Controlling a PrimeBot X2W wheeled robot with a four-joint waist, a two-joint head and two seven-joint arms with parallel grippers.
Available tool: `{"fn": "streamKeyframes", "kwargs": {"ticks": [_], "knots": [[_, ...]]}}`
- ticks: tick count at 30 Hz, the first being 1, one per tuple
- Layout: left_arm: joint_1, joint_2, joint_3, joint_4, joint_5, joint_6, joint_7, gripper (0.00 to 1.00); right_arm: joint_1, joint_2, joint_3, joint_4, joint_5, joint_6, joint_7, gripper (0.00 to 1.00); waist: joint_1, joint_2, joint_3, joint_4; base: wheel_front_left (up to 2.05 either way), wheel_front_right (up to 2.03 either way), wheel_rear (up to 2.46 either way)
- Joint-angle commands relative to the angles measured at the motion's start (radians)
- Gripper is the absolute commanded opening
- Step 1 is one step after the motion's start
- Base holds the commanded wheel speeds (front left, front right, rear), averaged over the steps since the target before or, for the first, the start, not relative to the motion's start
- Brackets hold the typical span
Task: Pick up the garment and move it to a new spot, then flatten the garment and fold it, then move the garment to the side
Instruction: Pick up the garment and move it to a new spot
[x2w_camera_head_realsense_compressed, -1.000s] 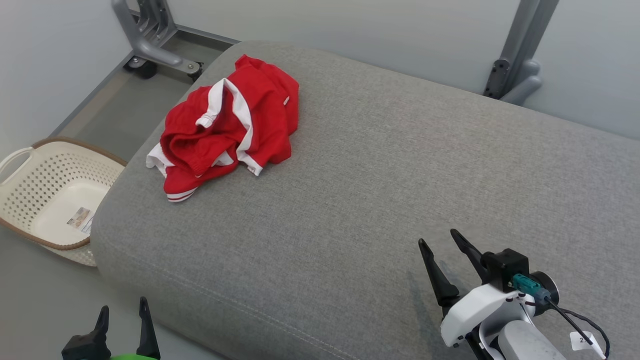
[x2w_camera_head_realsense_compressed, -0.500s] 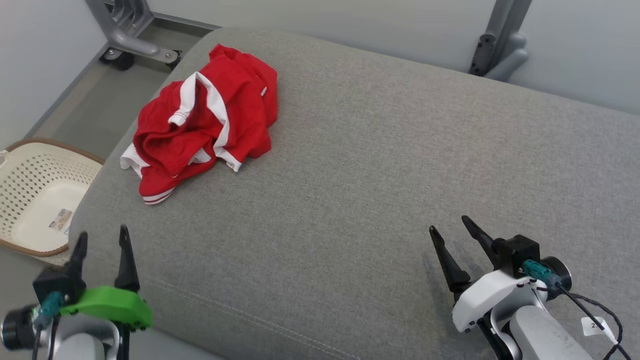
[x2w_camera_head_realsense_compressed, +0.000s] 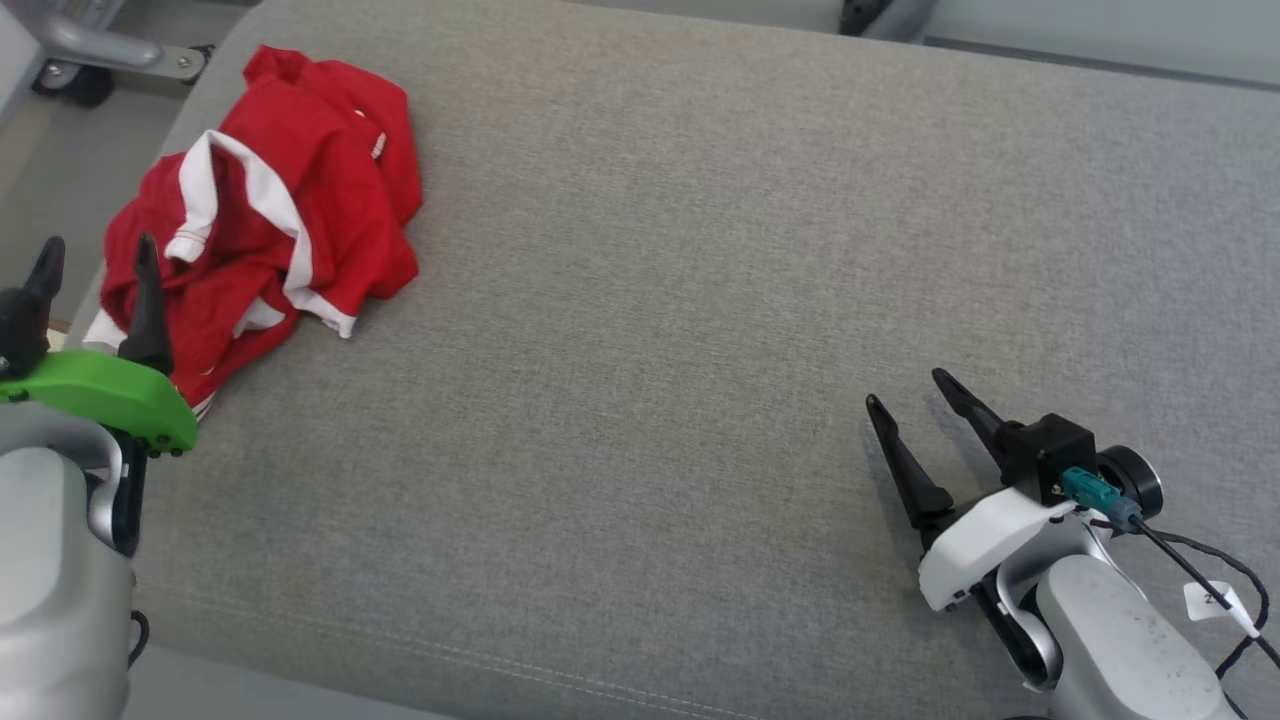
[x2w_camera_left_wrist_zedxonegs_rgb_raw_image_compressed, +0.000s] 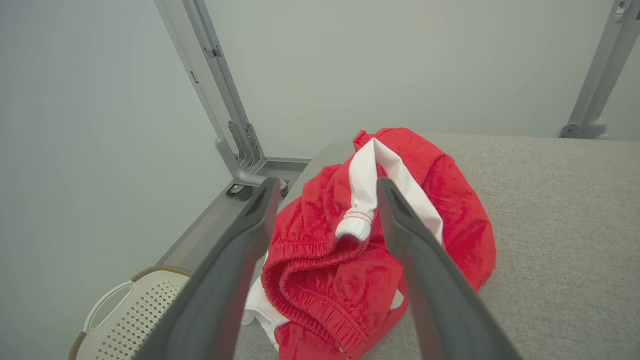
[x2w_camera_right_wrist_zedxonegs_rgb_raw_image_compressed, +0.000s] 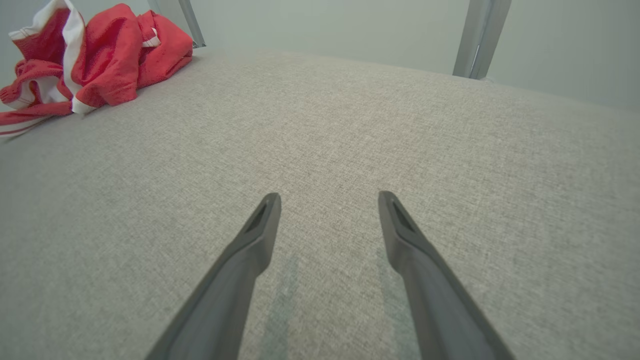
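The garment (x2w_camera_head_realsense_compressed: 290, 210) is red with white trim and lies crumpled at the far left corner of the grey cushion (x2w_camera_head_realsense_compressed: 650, 300). My left gripper (x2w_camera_head_realsense_compressed: 97, 250) is open at its near left edge, fingers pointing at the cloth and holding nothing. In the left wrist view the garment (x2w_camera_left_wrist_zedxonegs_rgb_raw_image_compressed: 425, 200) sits just beyond the open left gripper (x2w_camera_left_wrist_zedxonegs_rgb_raw_image_compressed: 327, 186). My right gripper (x2w_camera_head_realsense_compressed: 908, 390) is open low over bare cushion at the near right. The right wrist view shows the right gripper (x2w_camera_right_wrist_zedxonegs_rgb_raw_image_compressed: 329, 199) open and the garment (x2w_camera_right_wrist_zedxonegs_rgb_raw_image_compressed: 100, 55) far off at the upper left.
A cream perforated basket (x2w_camera_left_wrist_zedxonegs_rgb_raw_image_compressed: 125, 320) stands on the floor left of the cushion. Grey metal frame legs (x2w_camera_left_wrist_zedxonegs_rgb_raw_image_compressed: 225, 115) rise behind the cushion's far left corner, another post (x2w_camera_right_wrist_zedxonegs_rgb_raw_image_compressed: 477, 35) at the far right. Pale walls close the back.
The head camera has tilted down and turned, so the whole scene shifted. My left arm has risen into view and come up to the garment's near edge. The right gripper stays open over the cushion.
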Motion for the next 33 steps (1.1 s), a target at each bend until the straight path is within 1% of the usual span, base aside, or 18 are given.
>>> {"fn": "streamKeyframes", "kwargs": {"ticks": [1, 3, 4, 6, 8, 12, 14, 18, 21, 22, 23, 24, 26, 28, 30, 33], "knots": [[-0.049, 0.026, -0.034, 0.033, -0.033, -0.002, 0.006, 1.0, -0.018, -0.013, -0.002, -0.003, 0.012, 0.0, -0.003, 1.0, 0.0, -0.0001, 0.073, -0.074, 0.0, 0.0, 0.0], [-0.098, 0.059, -0.078, 0.074, -0.077, -0.002, 0.022, 1.0, -0.022, -0.02, -0.007, -0.007, 0.011, 0.0, -0.003, 1.0, 0.0, -0.0001, 0.091, -0.092, 0.0, 0.0, 0.0], [-0.098, 0.059, -0.078, 0.074, -0.077, -0.002, 0.022, 1.0, -0.022, -0.02, -0.007, -0.007, 0.011, 0.0, -0.003, 1.0, 0.0, -0.0001, 0.091, -0.092, 0.0, 0.0, 0.0], [-0.132, 0.08, -0.122, 0.109, -0.117, -0.002, 0.042, 1.0, -0.022, -0.026, -0.013, -0.009, 0.008, 0.0, -0.003, 1.0, 0.0, -0.0001, 0.105, -0.107, 0.0, 0.0, 0.0], [-0.177, 0.118, -0.179, 0.153, -0.163, -0.002, 0.072, 1.0, -0.018, -0.028, -0.022, -0.01, 0.011, 0.0, -0.003, 1.0, 0.0, -0.0001, 0.12, -0.128, 0.0, 0.0, 0.0], [-0.215, 0.151, -0.226, 0.215, -0.2, -0.002, 0.111, 1.0, -0.006, -0.028, -0.02, -0.011, 0.003, 0.0, -0.003, 1.0, 0.0, -0.0001, 0.132, -0.147, 0.0, 0.0, 0.0], [-0.233, 0.166, -0.235, 0.267, -0.181, 0.019, 0.128, 1.0, -0.008, -0.031, -0.014, -0.012, 0.002, 0.0, -0.003, 1.0, 0.0, -0.0001, 0.138, -0.155, 0.0, 0.0, 0.0], [-0.267, 0.172, -0.246, 0.356, -0.155, 0.098, 0.153, 1.0, -0.019, -0.029, -0.007, -0.01, -0.001, 0.0, -0.003, 1.0, 0.0, -0.0001, 0.149, -0.173, 0.0, 0.0, 0.0], [-0.283, 0.165, -0.249, 0.392, -0.161, 0.099, 0.145, 1.0, -0.026, -0.03, -0.004, -0.009, 0.002, -0.001, -0.001, 1.0, 0.0, -0.0001, 0.155, -0.179, 0.0, 0.0, 0.0], [-0.287, 0.163, -0.247, 0.402, -0.165, 0.101, 0.141, 0.49, -0.026, -0.03, -0.005, -0.008, 0.003, -0.001, -0.001, 1.0, 0.0, -0.0001, 0.156, -0.18, 0.0, 0.0, 0.0], [-0.292, 0.161, -0.24, 0.415, -0.173, 0.112, 0.139, 0.0, -0.027, -0.028, -0.004, -0.005, 0.003, -0.001, -0.001, 1.0, 0.0, -0.0001, 0.155, -0.182, 0.0, 0.0, 0.0], [-0.297, 0.159, -0.238, 0.429, -0.173, 0.121, 0.143, 0.0, -0.027, -0.026, -0.004, -0.002, 0.004, -0.001, -0.001, 1.0, 0.0, -0.0001, 0.153, -0.183, 0.0, 0.0, 0.0], [-0.305, 0.163, -0.235, 0.454, -0.17, 0.152, 0.133, 0.0, -0.027, -0.018, -0.002, 0.001, 0.011, -0.001, -0.001, 1.0, 0.0, -0.0001, 0.142, -0.187, 0.0, 0.0, 0.0], [-0.313, 0.173, -0.236, 0.464, -0.165, 0.166, 0.116, 0.0, -0.024, -0.006, -0.004, 0.0, 0.019, -0.001, -0.001, 1.0, 0.0, -0.0001, 0.125, -0.19, 0.0, 0.0, 0.0], [-0.329, 0.182, -0.24, 0.458, -0.161, 0.162, 0.084, 0.0, -0.019, 0.008, -0.007, -0.001, 0.024, -0.001, -0.001, 1.0, 0.0, -0.0001, 0.106, -0.193, 0.0, 0.0, 0.0], [-0.38, 0.19, -0.259, 0.41, -0.143, 0.146, 0.034, 0.0, -0.006, 0.027, -0.012, 0.004, 0.03, -0.001, -0.001, 1.0, 0.0, -0.0001, 0.07, -0.193, 0.0, 0.0, 0.0]]}}
